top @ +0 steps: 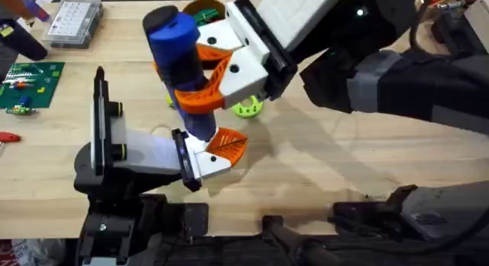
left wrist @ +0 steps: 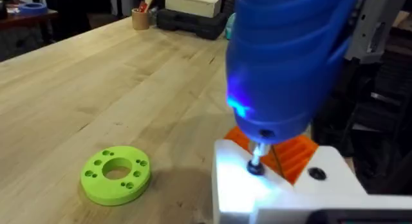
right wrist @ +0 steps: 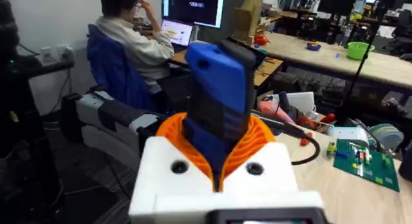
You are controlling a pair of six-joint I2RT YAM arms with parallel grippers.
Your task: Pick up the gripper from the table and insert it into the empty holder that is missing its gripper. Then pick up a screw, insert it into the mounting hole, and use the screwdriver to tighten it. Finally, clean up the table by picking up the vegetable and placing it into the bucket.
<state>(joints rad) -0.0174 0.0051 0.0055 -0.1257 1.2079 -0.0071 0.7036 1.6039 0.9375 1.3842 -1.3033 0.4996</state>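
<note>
- One step is in hand, by my reading: tightening the screw. The right pincer [top: 200, 89], centre of the overhead frame, has its orange-padded fingers closed around the blue screwdriver [top: 182, 61] and holds it roughly upright.
- In the left wrist view the screwdriver's metal tip [left wrist: 255, 161] sits on a screw head [left wrist: 255, 167] in the white block at lower centre, with a blue light glowing on the tool's body.
- The small gripper [top: 226, 146], an orange fin on a white base, is already seated at the end of the grey holder [top: 141, 153], lower left of centre in the overhead frame.
- How the left pincer's fingers stand cannot be told.
- Next comes keeping the tip square and pressed into the screw until it seats, then lifting the tool straight off.
- Cleanup appears undone: the bucket [top: 200, 9] stands at top centre, partly hidden, and a lime-green ring disc [left wrist: 116, 174] lies on the counter [top: 321, 159].
</note>
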